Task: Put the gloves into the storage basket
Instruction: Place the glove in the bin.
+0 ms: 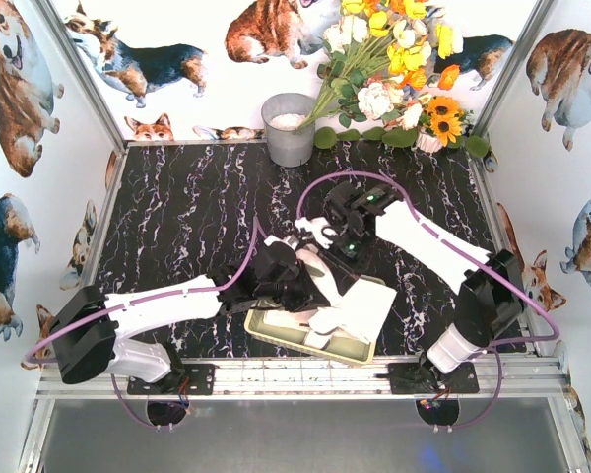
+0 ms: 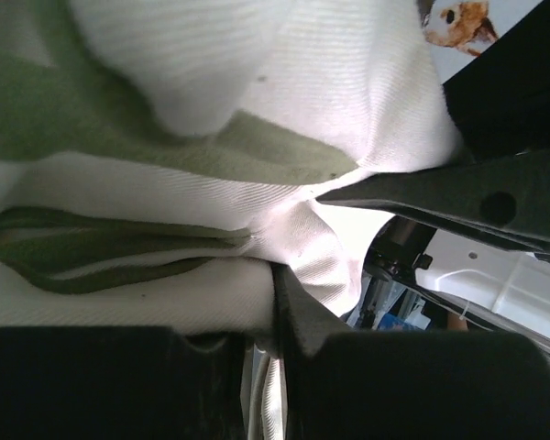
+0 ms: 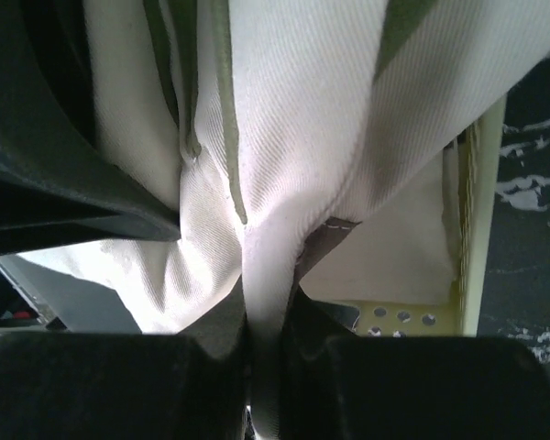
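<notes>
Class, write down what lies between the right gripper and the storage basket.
A white glove, pinched by the right gripper, hangs between them, hiding most of the storage basket; the right wrist view shows this.

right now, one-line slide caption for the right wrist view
Right gripper pinches a white glove over the cream storage basket.

One shallow, rectangular, pale yellow plastic basket (image 1: 276,341) with perforated sides stands on one black, white-veined marble-patterned table (image 1: 187,207). The white fabric work gloves with grey-olive patches (image 1: 360,307) lie in an overlapping heap. There are clearly several gloves, but the exact count cannot be told. There is one grey metal bucket (image 1: 289,133) and one bunch of yellow, white and orange flowers (image 1: 394,59). Two black two-finger hands show, a left hand (image 1: 297,268) and a right hand (image 1: 343,246).
</notes>
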Controlling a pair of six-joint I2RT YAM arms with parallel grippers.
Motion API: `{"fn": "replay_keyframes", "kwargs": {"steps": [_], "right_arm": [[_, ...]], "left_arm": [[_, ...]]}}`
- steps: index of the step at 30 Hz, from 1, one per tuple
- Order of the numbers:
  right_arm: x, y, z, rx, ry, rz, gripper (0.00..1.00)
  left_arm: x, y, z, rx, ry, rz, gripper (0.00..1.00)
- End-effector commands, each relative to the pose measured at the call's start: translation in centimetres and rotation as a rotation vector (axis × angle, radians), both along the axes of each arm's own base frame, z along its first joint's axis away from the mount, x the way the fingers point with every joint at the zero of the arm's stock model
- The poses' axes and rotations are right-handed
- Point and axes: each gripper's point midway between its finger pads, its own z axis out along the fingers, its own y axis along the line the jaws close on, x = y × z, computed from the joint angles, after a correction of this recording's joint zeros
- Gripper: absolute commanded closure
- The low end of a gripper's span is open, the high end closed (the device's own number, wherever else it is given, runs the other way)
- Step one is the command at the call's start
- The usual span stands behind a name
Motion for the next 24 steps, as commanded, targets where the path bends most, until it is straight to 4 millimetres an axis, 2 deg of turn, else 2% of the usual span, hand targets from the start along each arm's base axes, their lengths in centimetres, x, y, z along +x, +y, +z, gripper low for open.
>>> {"fn": "replay_keyframes", "kwargs": {"steps": [1, 4, 6, 13, 14, 15, 24], "right_arm": [[2.8, 4.9, -0.6, 0.195, -0.148, 0.12, 1.0], [2.6, 5.6, -1.8, 0.203, -0.149, 0.147, 1.0], [3.0, 5.9, -2.4, 0.2, -0.154, 0.151, 1.0], [4.1, 6.4, -3.0, 0.18, -0.171, 0.166, 1.0], [4.1, 6.4, -2.9, 0.176, -0.172, 0.169, 1.0], [4.1, 6.4, -3.0, 0.172, -0.168, 0.173, 1.0], [2.3, 5.1, -3.0, 0.119, -0.138, 0.232, 1.0]], "left_arm": [[-3.4, -1.3, 1.2, -0.081, 0.094, -0.098, 0.91], [-3.6, -0.5, 0.9, -0.067, 0.129, -0.057, 0.81], [-4.0, 0.4, -0.2, -0.054, 0.158, -0.03, 0.75], [-3.2, 2.9, 0.5, 0.025, 0.1, 0.053, 0.4], [-3.0, 3.5, 0.3, 0.048, 0.09, 0.07, 0.38], [-2.5, 3.5, 1.6, 0.041, 0.065, 0.085, 0.37], [-0.9, 7.9, 3.0, 0.182, -0.04, 0.215, 0.36]]}}
